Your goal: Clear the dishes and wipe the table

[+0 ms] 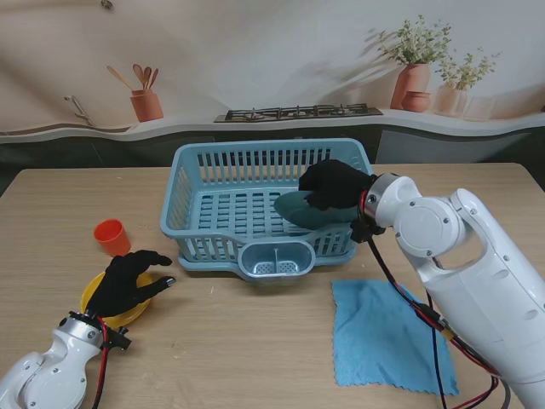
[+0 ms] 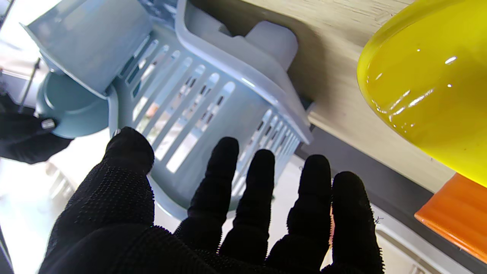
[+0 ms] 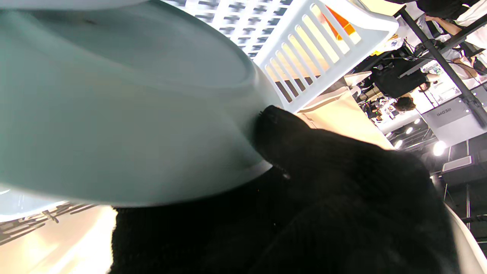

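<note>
Dish-clearing was the step in hand: the right hand [image 1: 334,186] was clamped on a teal bowl [image 1: 302,210] inside the blue dish rack [image 1: 204,183] at frame centre. At lower left, the left hand [image 1: 128,281] hovered with fingers apart over the yellow plate [image 1: 132,313]. Next, probably, release the bowl.

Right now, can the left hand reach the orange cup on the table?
Probably yes: the left hand is open over the yellow plate, and nothing lies between it and the orange cup.
</note>
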Tool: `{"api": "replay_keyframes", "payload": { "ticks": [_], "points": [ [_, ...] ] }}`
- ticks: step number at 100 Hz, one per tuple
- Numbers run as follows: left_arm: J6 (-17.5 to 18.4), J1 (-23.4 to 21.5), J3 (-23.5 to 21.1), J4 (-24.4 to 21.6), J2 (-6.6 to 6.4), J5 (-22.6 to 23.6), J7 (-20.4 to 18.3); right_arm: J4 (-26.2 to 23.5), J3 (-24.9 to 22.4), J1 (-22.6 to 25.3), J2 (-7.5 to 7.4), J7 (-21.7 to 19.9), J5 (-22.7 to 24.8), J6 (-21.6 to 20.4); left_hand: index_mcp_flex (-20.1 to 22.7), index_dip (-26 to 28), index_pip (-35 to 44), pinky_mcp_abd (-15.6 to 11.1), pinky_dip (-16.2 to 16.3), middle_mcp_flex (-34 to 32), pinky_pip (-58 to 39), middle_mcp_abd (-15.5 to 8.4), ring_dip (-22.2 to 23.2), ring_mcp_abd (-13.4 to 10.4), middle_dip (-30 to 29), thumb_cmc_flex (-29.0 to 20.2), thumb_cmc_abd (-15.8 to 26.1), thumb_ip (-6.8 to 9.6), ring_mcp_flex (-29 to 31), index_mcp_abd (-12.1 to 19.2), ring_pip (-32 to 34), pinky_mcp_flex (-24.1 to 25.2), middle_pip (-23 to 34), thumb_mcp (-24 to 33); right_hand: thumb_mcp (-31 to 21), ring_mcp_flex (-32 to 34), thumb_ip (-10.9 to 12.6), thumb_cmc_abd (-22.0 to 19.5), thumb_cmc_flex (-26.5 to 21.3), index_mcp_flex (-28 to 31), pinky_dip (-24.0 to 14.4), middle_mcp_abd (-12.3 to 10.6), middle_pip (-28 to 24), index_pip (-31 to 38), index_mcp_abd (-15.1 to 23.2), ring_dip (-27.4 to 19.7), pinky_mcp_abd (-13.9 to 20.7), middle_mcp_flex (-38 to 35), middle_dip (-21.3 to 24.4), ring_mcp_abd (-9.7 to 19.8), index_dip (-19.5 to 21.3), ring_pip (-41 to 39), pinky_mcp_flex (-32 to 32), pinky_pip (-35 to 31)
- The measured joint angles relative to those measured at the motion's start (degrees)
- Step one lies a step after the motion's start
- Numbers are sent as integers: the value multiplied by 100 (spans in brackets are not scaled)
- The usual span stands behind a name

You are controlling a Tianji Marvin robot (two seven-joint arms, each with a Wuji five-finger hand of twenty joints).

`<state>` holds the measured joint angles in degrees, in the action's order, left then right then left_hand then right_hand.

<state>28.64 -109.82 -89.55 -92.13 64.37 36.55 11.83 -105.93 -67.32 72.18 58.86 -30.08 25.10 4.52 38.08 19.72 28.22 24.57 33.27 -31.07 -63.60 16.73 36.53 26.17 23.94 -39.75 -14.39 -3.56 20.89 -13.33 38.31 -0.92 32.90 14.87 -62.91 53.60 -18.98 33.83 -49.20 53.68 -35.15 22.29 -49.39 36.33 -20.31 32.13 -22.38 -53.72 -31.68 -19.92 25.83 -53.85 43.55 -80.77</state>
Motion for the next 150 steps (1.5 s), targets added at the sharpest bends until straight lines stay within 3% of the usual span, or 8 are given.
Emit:
{"api": "replay_keyframes", "payload": {
  "ticks": [25,84,102,115,136,150],
  "points": [
    [-11,14,12,5,0,-4,-4,120,38,-176,-43,-266,-178,107,0,0,0,0,0,0,0,0,0,0,0,0,0,0,0,0,0,0,0,0,2,-3,-49,56,6,16,-226,-27,-132,135,35,92,0,-24,-124,0,135,-142,-12,-194],
    [-11,44,25,30,0,-3,1,655,602,-654,-75,-453,-222,374,0,0,0,0,0,0,0,0,0,0,0,0,0,0,0,0,0,0,0,0,45,-15,-52,56,12,25,-451,-55,-140,144,58,215,-1,-27,-139,12,250,-255,-86,-349],
    [-8,45,24,32,0,-3,2,750,713,-706,-71,-424,-74,430,0,0,0,0,0,0,0,0,0,0,0,0,0,0,0,0,0,0,0,0,46,-55,-52,54,12,25,-450,-84,246,150,96,37,1,-32,299,15,-329,27,-263,-152],
    [0,45,20,34,0,-3,18,806,786,-757,-72,-467,169,376,0,0,0,0,0,0,0,0,0,0,0,0,0,0,0,0,0,0,0,0,77,-165,-53,-15,12,25,-215,-140,680,10,147,-284,22,-36,562,17,-739,529,-471,168],
    [4,42,14,34,1,-2,19,808,796,-798,-84,-596,220,313,0,0,0,0,0,0,0,0,0,0,0,0,0,0,0,0,0,0,0,0,136,-540,-48,-161,25,-107,45,-227,965,-184,192,-494,186,127,705,84,-990,1018,-1206,501],
    [4,40,14,34,1,-2,18,784,701,-766,-109,-787,208,215,0,0,0,0,0,0,0,0,0,0,0,0,0,0,0,0,0,0,0,0,136,-1024,340,-308,218,-443,124,-449,1088,-177,383,-586,463,568,785,272,-1113,1212,-1862,789]
  ]
}}
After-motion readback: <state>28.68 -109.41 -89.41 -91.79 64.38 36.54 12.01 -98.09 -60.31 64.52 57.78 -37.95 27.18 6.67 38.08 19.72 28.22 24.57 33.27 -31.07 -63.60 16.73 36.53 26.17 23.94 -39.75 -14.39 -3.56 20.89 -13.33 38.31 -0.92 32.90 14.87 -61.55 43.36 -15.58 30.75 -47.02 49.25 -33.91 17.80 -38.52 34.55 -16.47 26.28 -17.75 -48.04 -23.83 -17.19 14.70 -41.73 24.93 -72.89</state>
